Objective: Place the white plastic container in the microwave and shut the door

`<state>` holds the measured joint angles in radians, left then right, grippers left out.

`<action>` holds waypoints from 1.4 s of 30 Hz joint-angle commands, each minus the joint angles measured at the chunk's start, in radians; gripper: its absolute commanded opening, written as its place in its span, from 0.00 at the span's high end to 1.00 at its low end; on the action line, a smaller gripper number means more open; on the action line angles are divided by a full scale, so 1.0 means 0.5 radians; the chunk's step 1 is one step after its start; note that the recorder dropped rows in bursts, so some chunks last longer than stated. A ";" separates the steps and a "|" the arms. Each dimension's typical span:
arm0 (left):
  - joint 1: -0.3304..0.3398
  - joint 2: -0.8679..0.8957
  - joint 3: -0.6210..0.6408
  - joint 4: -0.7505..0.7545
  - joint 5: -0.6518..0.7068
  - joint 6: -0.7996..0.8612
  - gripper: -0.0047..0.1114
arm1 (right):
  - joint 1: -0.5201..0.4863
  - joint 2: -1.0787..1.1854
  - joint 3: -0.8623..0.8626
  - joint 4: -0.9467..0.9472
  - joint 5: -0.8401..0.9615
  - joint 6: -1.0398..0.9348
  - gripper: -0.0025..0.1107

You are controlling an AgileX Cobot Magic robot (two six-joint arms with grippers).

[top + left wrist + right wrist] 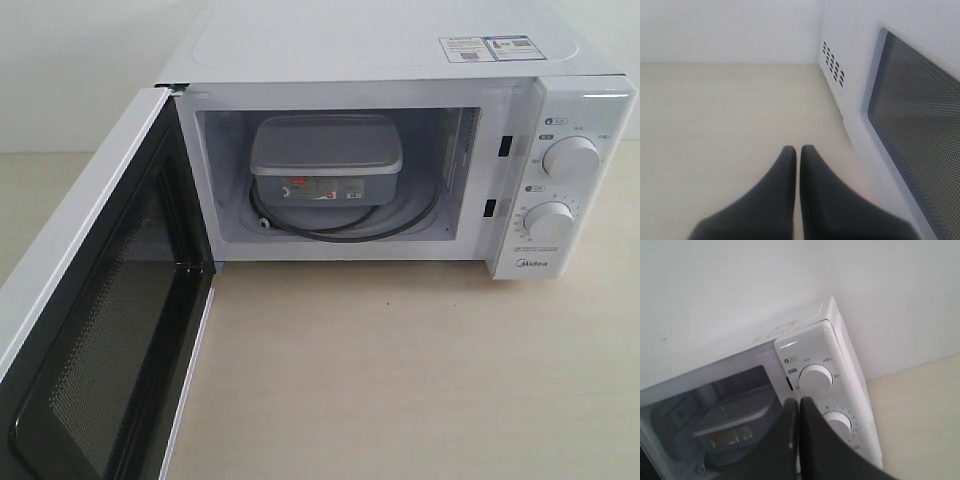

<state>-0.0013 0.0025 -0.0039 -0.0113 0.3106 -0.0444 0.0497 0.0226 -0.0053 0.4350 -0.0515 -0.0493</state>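
Observation:
The white plastic container (326,160) with its red-and-white label rests on the glass turntable inside the microwave (585,110). The door (95,330) stands wide open toward the left front, its dark mesh window facing inward. Neither gripper appears in the exterior view. My left gripper (797,150) is shut and empty above the tabletop, beside the outer face of the door (920,115). My right gripper (798,402) is shut and empty in front of the microwave (815,347), with the container (732,422) visible inside the cavity behind it.
Two round knobs (572,157) sit on the control panel at the right. Stickers (485,48) lie on the microwave's top. A beige tabletop (400,370) stretches in front; a white wall stands behind.

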 commanded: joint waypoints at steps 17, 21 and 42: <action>0.008 -0.005 0.008 0.007 -0.007 -0.015 0.93 | -0.038 -0.045 0.011 0.016 0.424 -0.258 0.98; 0.008 -0.005 0.008 0.007 -0.007 -0.015 0.93 | -0.038 -0.045 0.011 0.016 0.636 -0.228 0.98; 0.008 -0.005 0.008 0.007 -0.007 -0.015 0.93 | -0.040 -0.045 0.011 -0.789 0.773 0.150 0.98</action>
<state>-0.0013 0.0025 -0.0039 -0.0113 0.3106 -0.0444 0.0358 0.0056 0.0009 0.0489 0.3357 0.0256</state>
